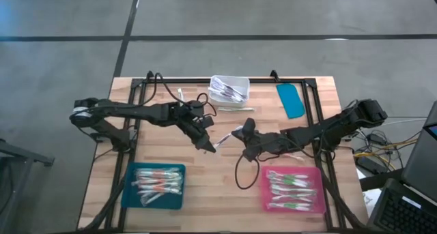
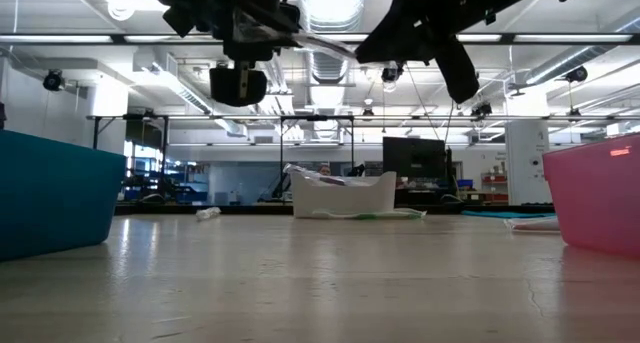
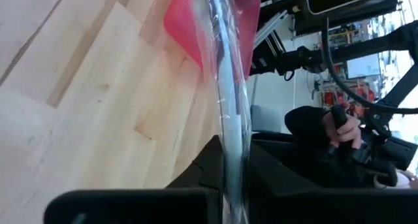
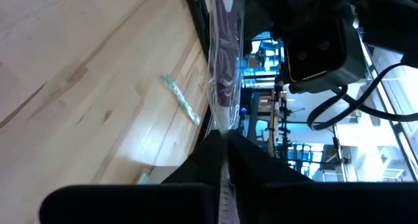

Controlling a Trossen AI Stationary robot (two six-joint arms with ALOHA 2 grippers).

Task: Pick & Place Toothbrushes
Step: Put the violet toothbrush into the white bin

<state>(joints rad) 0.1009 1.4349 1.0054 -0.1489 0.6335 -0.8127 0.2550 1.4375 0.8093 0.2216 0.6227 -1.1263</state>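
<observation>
L gripper (image 1: 207, 145) clamped on wrapped toothbrush (image 1: 222, 140) | R gripper (image 1: 240, 133) pinching same, far end | long axis spans L–R, mid-air btw both.

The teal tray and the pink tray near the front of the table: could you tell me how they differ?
The teal tray sits on the left arm's side; the pink tray sits on the right arm's side. The teal tray's toothbrushes show orange accents, while the pink tray's toothbrushes show green. Both are flat rectangles holding wrapped brushes.
</observation>
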